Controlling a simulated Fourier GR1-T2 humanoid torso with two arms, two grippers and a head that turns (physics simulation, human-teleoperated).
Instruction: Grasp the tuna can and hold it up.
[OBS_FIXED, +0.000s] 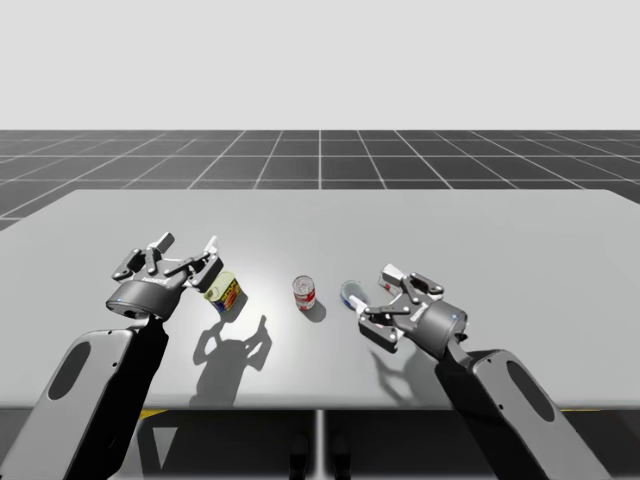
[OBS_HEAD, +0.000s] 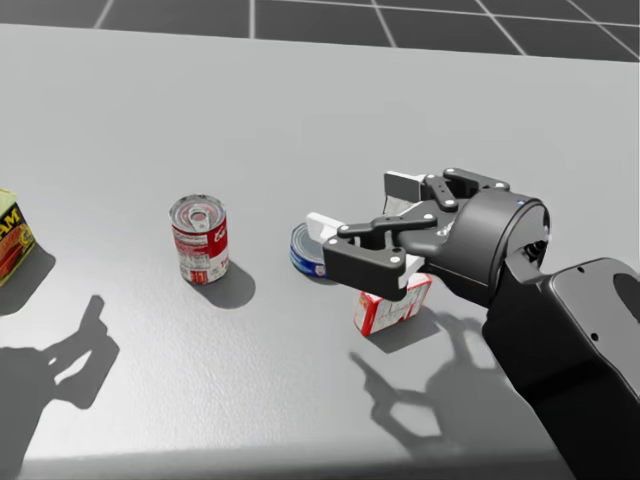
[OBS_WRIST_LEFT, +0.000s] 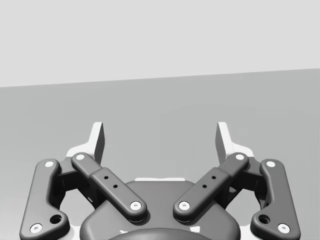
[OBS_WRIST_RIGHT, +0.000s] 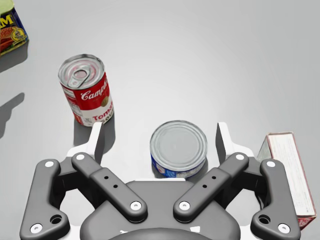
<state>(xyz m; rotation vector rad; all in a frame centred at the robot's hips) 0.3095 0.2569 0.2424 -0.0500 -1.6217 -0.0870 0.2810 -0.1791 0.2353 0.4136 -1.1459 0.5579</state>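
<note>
My open right end effector (OBS_WRIST_RIGHT: 160, 136) is above and short of the tuna can (OBS_WRIST_RIGHT: 178, 146) on the tabletop (OBS_WRIST_RIGHT: 210, 45), fingers clear of it; my left end effector (OBS_WRIST_LEFT: 160, 137) is open too.

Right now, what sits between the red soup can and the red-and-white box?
The tuna can, seen in the right wrist view, beyond the fingers of my open right pincer.

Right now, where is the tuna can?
In my right wrist view, the tuna can sits beyond my right hand's open fingers, near a red can.
</note>
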